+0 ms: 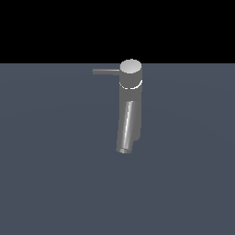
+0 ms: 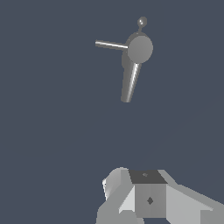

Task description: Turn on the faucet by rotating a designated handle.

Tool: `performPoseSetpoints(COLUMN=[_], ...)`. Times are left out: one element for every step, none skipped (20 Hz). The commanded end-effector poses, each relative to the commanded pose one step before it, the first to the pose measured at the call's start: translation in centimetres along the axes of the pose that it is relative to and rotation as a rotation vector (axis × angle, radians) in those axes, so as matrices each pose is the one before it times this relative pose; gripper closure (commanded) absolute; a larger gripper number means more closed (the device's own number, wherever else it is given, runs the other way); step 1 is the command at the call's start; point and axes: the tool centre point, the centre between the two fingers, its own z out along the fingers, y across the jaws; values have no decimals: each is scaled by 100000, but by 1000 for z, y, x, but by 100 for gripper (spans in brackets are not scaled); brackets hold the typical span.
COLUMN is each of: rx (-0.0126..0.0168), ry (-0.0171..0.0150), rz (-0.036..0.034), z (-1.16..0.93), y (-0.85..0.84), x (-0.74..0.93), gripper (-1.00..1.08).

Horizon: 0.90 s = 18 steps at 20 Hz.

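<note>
Gripper (image 2: 144, 192) well apart from the faucet (image 1: 130, 98), jaws' spread impossible to tell, touching nothing; handle (image 1: 106, 71) untouched, projecting sideways; counter (image 1: 55, 174)

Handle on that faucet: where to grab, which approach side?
Likely the handle's free end, farthest from the faucet's capped top, for leverage. The rod lies level, pointing to the exterior view's left, so come from above, straddling it. The gripper is well clear; its fingertips aren't visible.

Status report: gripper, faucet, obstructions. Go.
Gripper far from faucet, holding nothing; open or shut unclear. Handle untouched, pointing to the exterior view's left. Nothing in the way.
</note>
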Motion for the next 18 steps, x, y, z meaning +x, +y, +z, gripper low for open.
performPoseSetpoints(rx=[0,15,52,89,123,158,193,228,264,300,336,372,409,445,482,519,555,589], ry=[0,22,65,111,154,198,242,286,331,377,422,467,514,561,608,655,701,746], rz=[0,64,202,344,477,612,747,884,1023,1162,1300,1441,1583,1726,1869,2012,2150,2284], z=[0,11,31,51,72,93,114,135,156,177,198,220,241,263,284,306,327,348], y=[1,-9,-21,-31,-45,-59,-73,-86,-99,-112,-127,-140,-154,-167,-181,-195,-209,-222], x=[0,4,12,19,27,36,44,52,60,68,77,85,94,103,112,120,129,138], gripper=[108,108,108,108,108,108,108,108,108,108,108,108,108,108,108,108,108,108])
